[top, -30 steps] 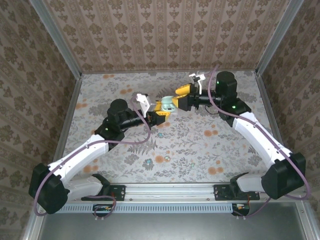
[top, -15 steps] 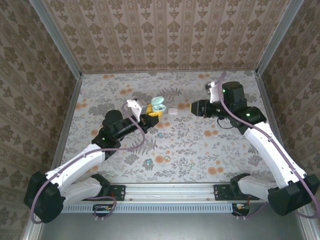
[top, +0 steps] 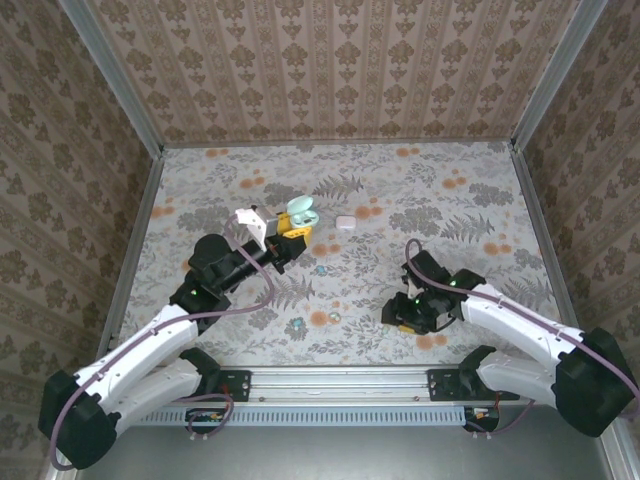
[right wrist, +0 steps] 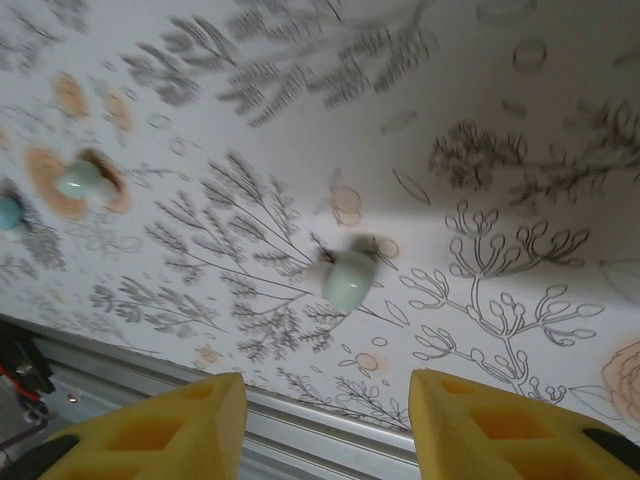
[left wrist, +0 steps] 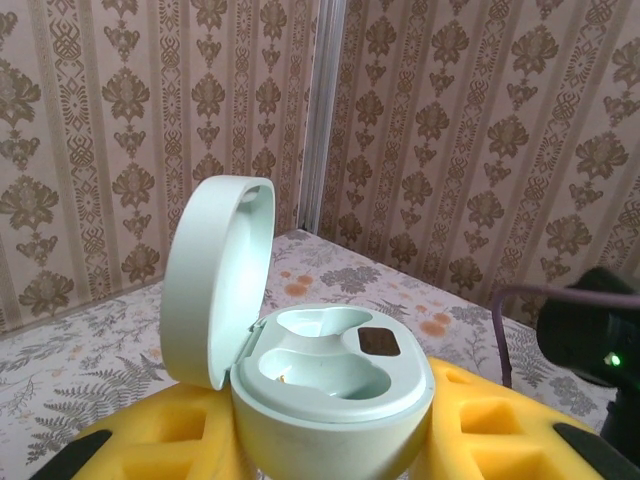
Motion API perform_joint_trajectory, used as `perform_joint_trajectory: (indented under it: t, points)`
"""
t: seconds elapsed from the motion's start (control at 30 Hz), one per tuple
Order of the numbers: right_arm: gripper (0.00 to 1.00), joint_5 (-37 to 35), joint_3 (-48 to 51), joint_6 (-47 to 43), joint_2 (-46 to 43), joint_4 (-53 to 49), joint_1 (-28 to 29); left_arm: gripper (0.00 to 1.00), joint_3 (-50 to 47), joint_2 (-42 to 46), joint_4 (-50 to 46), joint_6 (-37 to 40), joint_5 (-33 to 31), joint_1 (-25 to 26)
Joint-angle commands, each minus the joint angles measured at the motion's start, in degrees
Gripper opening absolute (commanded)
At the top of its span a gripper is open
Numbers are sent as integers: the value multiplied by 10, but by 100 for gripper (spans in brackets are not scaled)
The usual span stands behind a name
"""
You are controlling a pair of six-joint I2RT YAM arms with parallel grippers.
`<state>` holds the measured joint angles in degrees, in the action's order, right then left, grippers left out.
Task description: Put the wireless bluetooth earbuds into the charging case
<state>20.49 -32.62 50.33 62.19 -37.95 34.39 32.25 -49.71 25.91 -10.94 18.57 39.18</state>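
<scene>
Wallpapered panels [top: 330,70] enclose the cell, and the floral-print counter [top: 450,200] carries the work.

**Left tool** [top: 292,230], left of centre in the overhead view, is closed on the charging case [left wrist: 330,390], with yellow pads [left wrist: 480,420] against both flanks of the lower body. The case stands upright with its lid [left wrist: 212,280] hinged back and the wells exposed. No bud is seated yet.

**Right tool** [right wrist: 325,430] sits low over the counter at the lower right of the overhead view, jaws apart with nothing between them. A mint earbud [right wrist: 349,280] lies on the counter just ahead of the gap, at the centre of the wrist view. Two more lie well apart from it at the left edge of that view: a pale bud [right wrist: 80,180] on an orange motif and a teal bud [right wrist: 8,212].

**Handling assessment**
- The earbud is judged very light, hard-shelled, smooth and rounded.
- It is liable to roll at a nudge or squirt out from between the pads if pinched off-centre.
- Recommended hold: across its narrower width, centred on the pads and close to the counter, with a gentle closing.
- Orientation will matter at the well, since a skewed grasp would likely leave it proud of its seat.

The case is judged rigid and slick, and the hinge is its weak point. The present hold stays clear of the lid — satisfactory.
</scene>
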Motion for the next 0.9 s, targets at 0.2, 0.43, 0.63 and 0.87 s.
perform_joint_trajectory:
  t: [0.2, 0.43, 0.63, 0.87]
  points:
    - [45, -15, 64, 112, 0, 101, 27, 19, -2, 17, 5, -1, -3, -5]
    - [44, -3, 64, 114, 43, 149, 27, 19, 1, 17, -5, 8, -2, -5]
    - [43, 2, 56, 108, 78, 154, 27, 19, -3, 18, -8, 10, -4, -4]
    - [38, 31, 39, 98, 104, 175, 29, 19, -1, 9, -5, 12, -7, -5]
